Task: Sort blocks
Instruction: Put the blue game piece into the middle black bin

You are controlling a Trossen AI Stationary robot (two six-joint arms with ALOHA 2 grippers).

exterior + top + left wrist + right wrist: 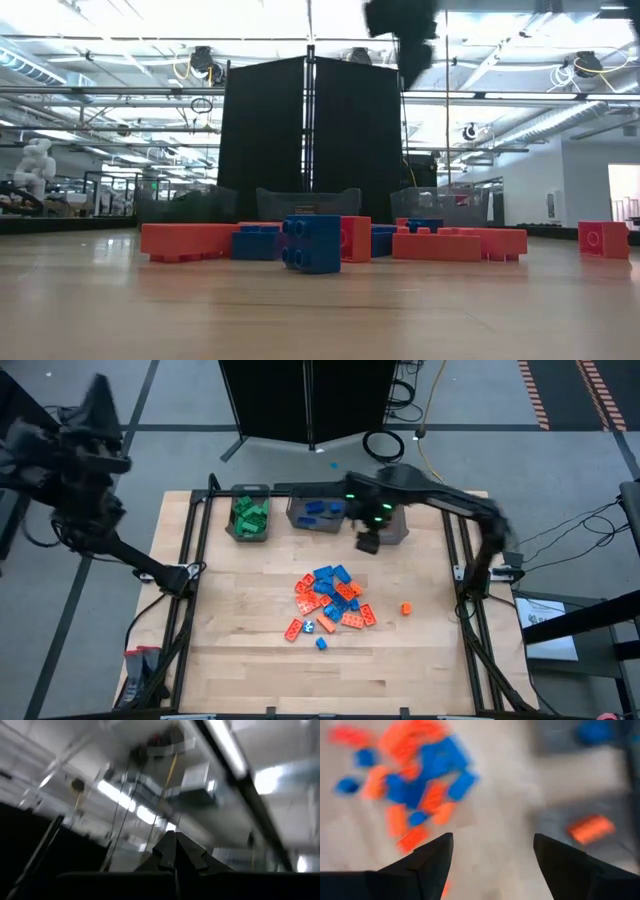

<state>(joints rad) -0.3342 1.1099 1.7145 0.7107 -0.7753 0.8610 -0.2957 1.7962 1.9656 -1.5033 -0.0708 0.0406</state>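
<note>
A pile of orange-red and blue blocks (330,600) lies on the wooden table's middle, and the low view shows it as a row (312,243). A lone orange-red block (406,608) lies to its right. My right gripper (368,543) hangs open above the table between the pile and the far bins, and nothing shows between its fingers (492,842). An orange-red block (590,829) lies in the rightmost bin (392,525). My left gripper (175,851) is raised off the table's left side, shut and pointing up at the ceiling.
Three grey bins stand in a row at the far edge. The left one (250,515) holds green blocks and the middle one (318,512) holds blue blocks. A small blue block (321,644) lies near the pile's front. Bare wood lies at the left and near sides.
</note>
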